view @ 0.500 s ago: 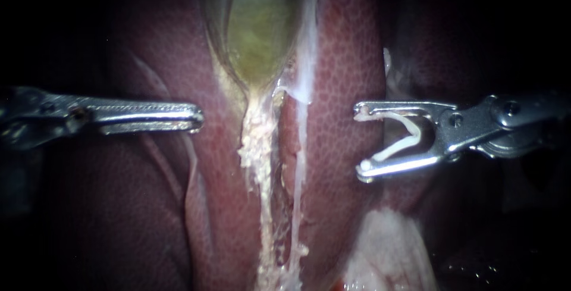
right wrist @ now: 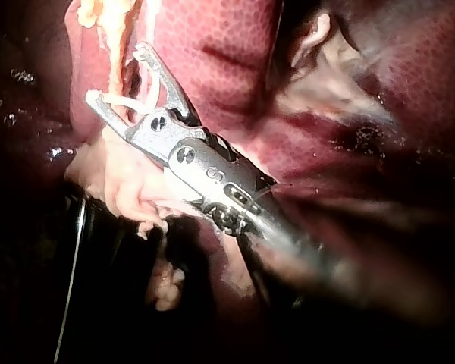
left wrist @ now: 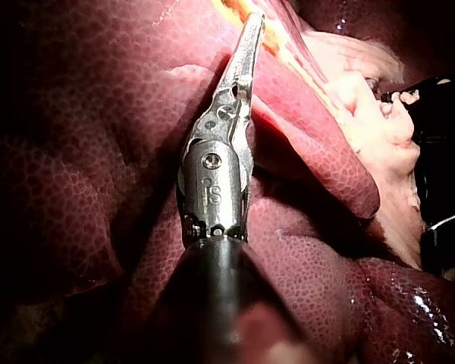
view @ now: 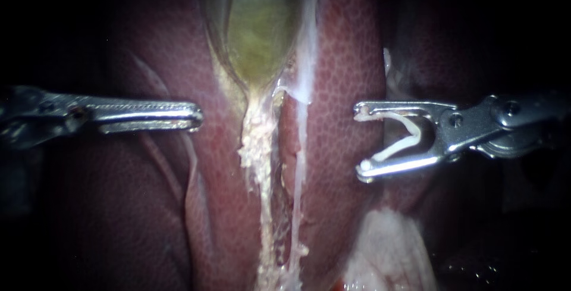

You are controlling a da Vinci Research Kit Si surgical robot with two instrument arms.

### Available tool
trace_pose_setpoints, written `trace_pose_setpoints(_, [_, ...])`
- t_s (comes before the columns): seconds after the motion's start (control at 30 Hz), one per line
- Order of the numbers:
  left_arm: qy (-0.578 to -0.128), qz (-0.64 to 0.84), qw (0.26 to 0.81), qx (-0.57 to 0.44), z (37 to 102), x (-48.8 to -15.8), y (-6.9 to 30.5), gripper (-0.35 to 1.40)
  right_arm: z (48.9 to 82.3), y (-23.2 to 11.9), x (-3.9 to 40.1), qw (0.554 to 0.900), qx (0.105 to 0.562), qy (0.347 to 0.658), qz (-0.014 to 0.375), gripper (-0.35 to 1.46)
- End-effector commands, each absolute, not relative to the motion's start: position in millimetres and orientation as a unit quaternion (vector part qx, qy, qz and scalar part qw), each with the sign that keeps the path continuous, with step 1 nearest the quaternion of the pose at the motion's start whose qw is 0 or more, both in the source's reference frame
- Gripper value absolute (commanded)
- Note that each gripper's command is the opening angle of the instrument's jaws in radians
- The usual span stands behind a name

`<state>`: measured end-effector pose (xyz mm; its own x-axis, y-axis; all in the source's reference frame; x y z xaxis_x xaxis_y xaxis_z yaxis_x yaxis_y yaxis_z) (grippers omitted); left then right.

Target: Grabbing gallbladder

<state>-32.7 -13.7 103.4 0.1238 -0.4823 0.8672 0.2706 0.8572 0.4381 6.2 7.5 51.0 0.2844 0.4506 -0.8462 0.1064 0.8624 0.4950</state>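
While your slim silver left instrument lies with its jaws pressed together and empty over the mottled dark-red liver, the greenish-yellow tapering gallbladder sits between and above both tips, untouched. Your silver right instrument has its jaws spread wide, cradling a white V-shaped clip, one leg against each jaw.

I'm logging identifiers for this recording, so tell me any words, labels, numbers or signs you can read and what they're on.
No words, labels or signs on the liver or gallbladder.
Left instrument, jaws shut: small stamped marks, too unclear to quote.
Right instrument, jaws shut on a clip: the same.
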Motion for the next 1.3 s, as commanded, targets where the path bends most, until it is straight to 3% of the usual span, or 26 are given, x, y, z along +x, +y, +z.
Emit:
trace_pose_setpoints(0.03, [-0.612,-0.251,0.744,0.088,103.4,-32.7,-13.7,-0.10,51.0,7.5,6.2,0.766,0.237,0.587,0.112,0.55])
trace_pose_setpoints(0.17, [-0.612,-0.252,0.744,0.088,103.5,-32.8,-13.7,0.19,51.0,7.5,6.2,0.766,0.237,0.587,0.112,0.56])
trace_pose_setpoints(0.27, [-0.612,-0.252,0.745,0.088,103.5,-32.9,-13.7,0.29,51.0,7.5,6.2,0.766,0.237,0.587,0.112,0.56])
trace_pose_setpoints(0.53, [-0.611,-0.259,0.743,0.090,103.9,-33.3,-14.3,0.41,51.0,7.5,6.2,0.766,0.237,0.587,0.112,0.56])
trace_pose_setpoints(0.87, [-0.603,-0.298,0.732,0.111,106.1,-37.0,-16.9,0.32,51.0,7.5,6.2,0.766,0.237,0.587,0.112,0.56])
trace_pose_setpoints(1.3, [-0.580,-0.324,0.738,0.115,108.9,-40.1,-17.7,0.29,51.0,7.4,6.3,0.766,0.237,0.587,0.112,0.56])
